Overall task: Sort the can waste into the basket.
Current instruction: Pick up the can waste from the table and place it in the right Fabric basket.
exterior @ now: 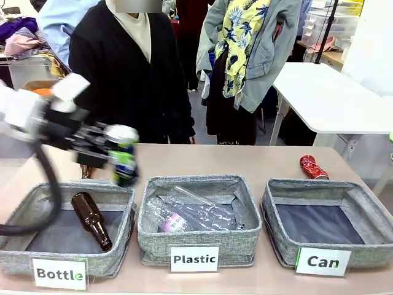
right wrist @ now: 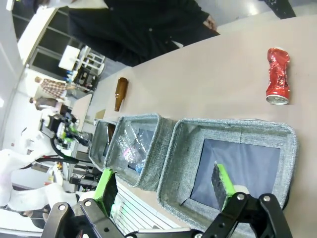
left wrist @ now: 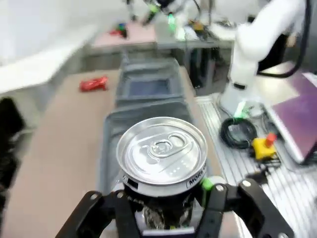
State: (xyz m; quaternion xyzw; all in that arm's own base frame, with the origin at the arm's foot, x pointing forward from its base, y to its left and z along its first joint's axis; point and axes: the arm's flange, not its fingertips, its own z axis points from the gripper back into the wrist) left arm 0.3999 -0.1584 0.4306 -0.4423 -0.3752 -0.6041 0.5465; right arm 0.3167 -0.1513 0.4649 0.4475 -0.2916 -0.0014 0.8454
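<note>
My left gripper (exterior: 115,155) is shut on the black can (exterior: 124,158), which has a silver top, and holds it tilted in the air above the far right corner of the bin labelled "Bottle". In the left wrist view the can's lid (left wrist: 161,152) sits between the fingers of my left gripper (left wrist: 163,201). The crushed red can (exterior: 313,167) lies on the table just behind the grey "Can" basket (exterior: 279,236), whose dark floor is bare. My right gripper (right wrist: 163,191) hangs open by the near side of that basket (right wrist: 237,127), with the red can (right wrist: 277,75) beyond it.
The "Plastic" bin (exterior: 155,236) in the middle holds clear bottles. A brown bottle (exterior: 92,220) lies in the "Bottle" bin (exterior: 18,261); another brown bottle (right wrist: 120,93) lies on the table behind it. A person in black (exterior: 132,67) stands at the far edge.
</note>
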